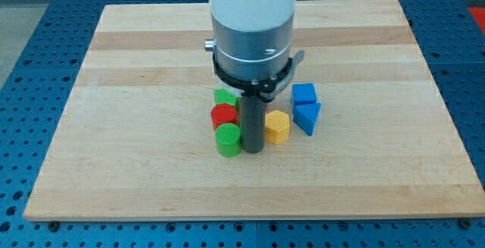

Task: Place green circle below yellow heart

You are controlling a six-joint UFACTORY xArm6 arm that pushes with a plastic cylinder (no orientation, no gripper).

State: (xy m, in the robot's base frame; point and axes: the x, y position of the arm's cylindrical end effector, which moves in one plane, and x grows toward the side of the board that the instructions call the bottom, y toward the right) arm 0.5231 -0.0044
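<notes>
**Green circle at my tip, yellow heart not in sight**

Camera view: nearest the camera, at the view's bottom, is the front edge of the wooden counter (250,206), and the first thing above it is the green circle (228,139), the lowest block of the cluster. My tip (253,150) stands just beside it on the view's right, touching or very nearly so. I carry no gripper, only this dark rod, so nothing is held; the tip can only push along the counter.

Directly above the green circle sits a red circle (223,114), touching it, and above that a second green block (224,96) whose shape I cannot make out, partly hidden behind my rod. On the other side of the rod, to the view's right, is a yellow block (277,127); it looks faceted, more like a hexagon than a heart. Further right stand a blue cube (304,94) and a blue triangle (307,117), close together.

I cannot see a yellow heart anywhere; my arm's wide body covers the counter's middle and may hide it. From this side a push would send the green circle leftward, I judge. The red circle blocks any push toward the view's top.
</notes>
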